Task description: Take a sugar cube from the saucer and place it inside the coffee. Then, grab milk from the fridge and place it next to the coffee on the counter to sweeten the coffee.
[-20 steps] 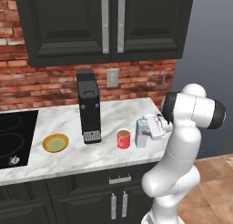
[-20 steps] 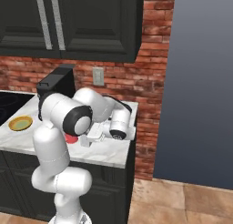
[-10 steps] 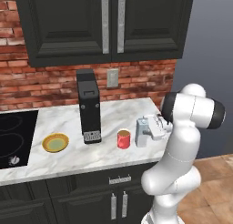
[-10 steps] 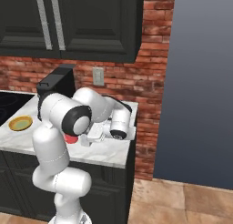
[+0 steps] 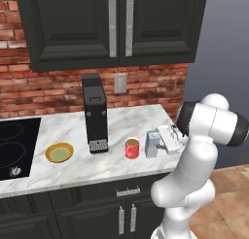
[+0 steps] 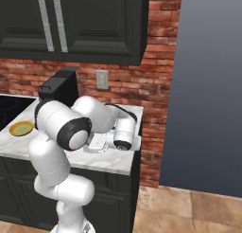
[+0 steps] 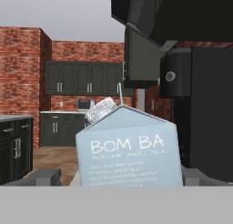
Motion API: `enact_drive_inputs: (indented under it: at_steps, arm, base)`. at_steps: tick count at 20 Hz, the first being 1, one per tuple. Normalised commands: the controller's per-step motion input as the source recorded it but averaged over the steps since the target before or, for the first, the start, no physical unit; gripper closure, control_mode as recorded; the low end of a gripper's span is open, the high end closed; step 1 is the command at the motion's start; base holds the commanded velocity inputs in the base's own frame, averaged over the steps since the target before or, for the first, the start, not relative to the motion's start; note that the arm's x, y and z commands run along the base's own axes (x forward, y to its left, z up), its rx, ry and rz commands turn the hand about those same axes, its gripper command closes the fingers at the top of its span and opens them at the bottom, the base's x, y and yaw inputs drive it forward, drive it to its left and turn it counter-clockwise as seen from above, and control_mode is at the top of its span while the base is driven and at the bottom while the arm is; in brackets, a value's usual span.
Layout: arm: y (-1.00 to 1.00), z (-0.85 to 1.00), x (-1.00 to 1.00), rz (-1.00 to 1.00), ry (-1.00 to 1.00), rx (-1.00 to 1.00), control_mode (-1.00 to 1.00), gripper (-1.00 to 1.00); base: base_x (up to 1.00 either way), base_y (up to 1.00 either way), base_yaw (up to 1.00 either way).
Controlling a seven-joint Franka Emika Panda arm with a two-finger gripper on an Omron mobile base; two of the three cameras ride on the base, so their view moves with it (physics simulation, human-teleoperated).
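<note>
Milk carton [image 5: 151,144] standing upright on the white worktop [image 5: 58,170], just right of the red coffee cup [image 5: 132,148]. Hand [image 5: 164,142] right at the carton, fingers spread wide, one dark fingertip [image 7: 45,176] on each side of the box with a gap showing, so let go, not squeezing. Words "BOM BA" easy to read on the carton's front in the hand view. Yellow saucer [image 5: 60,152] well to the left of the cup, past the black coffee machine [image 5: 95,113]. Sugar cube too small to spot. Looks like the last step, putting the milk next to the coffee, nearly done. Next, probably pull the hand straight back, slow and careful, without bumping the carton or tipping it into the cup.
</note>
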Motion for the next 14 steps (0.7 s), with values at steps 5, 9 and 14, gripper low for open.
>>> enact_drive_inputs:
  at_steps: [5, 9, 14]
  arm:
    - [-0.26, 0.31, -0.09, 0.00, 0.00, 0.01, -1.00, -1.00]
    - [-0.24, 0.29, 0.00, 0.00, 0.00, 0.00, -1.00, -1.00]
    - [-0.22, 0.38, -0.05, 0.00, -0.01, 0.00, -1.00, -1.00]
  base:
    - [0.00, 0.00, 0.00]
    - [0.00, 0.00, 0.00]
    - [0.00, 0.00, 0.00]
